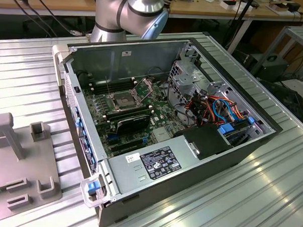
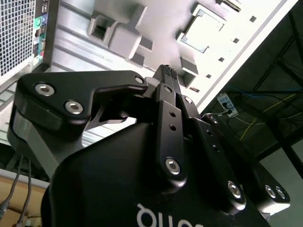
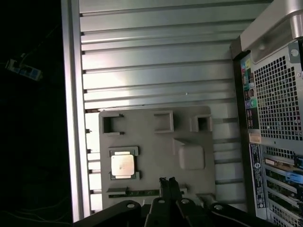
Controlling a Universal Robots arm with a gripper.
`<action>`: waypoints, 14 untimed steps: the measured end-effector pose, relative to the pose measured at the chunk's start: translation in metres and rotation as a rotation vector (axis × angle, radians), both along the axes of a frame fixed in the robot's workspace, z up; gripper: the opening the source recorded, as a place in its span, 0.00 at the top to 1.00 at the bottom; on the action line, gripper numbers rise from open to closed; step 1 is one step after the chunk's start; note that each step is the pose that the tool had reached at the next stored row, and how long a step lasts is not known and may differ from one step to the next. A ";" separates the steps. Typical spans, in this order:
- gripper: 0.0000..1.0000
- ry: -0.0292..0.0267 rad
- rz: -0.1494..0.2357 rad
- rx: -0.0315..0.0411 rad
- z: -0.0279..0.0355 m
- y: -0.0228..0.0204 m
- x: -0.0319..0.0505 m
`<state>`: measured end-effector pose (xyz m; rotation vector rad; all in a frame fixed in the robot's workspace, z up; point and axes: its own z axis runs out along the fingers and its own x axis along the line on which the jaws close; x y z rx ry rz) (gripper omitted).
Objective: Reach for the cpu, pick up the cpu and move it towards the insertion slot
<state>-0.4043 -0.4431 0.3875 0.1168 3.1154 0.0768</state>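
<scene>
At the exterior view's left a grey plate (image 1: 19,158) lies flat on the ribbed metal table (image 1: 22,72). That is where the job is at the moment. In the first wrist view the chip (image 3: 122,165) sits pale face up in a shallow pocket of that plate, with raised lips on two opposite sides. It has not been picked up. The gripper (image 3: 168,182) hangs above the plate, close to the chip but off to one side of it rather than over it. Its jaws are pressed together with nothing between them.

I'd call this the reach, and an early part of it. To do it well, the fingertips should be centred squarely over the chip and the jaws spread wider than it before any descent. Closed as they are, they would only press on its face. The chip looks thin and flat, so the hold should be on its edges, across the two sides the lips leave free and kept level.

Further towards the exterior view's right stands the open computer case (image 1: 119,57), with the arm (image 1: 131,12) rising behind it. The socket (image 1: 123,99) lies inside on the board with its bracket raised, well apart from the plate.
</scene>
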 end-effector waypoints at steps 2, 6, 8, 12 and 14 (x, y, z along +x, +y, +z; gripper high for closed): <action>0.89 0.0007 0.000 0.0014 -0.0006 0.0009 -0.0080; 0.89 0.0025 0.000 0.0026 -0.0016 0.0024 -0.0207; 0.89 0.0044 0.000 0.0027 -0.0024 0.0031 -0.0277; 0.89 0.0091 0.000 0.0026 -0.0043 0.0034 -0.0474; 0.89 0.0100 0.000 0.0027 -0.0051 0.0034 -0.0555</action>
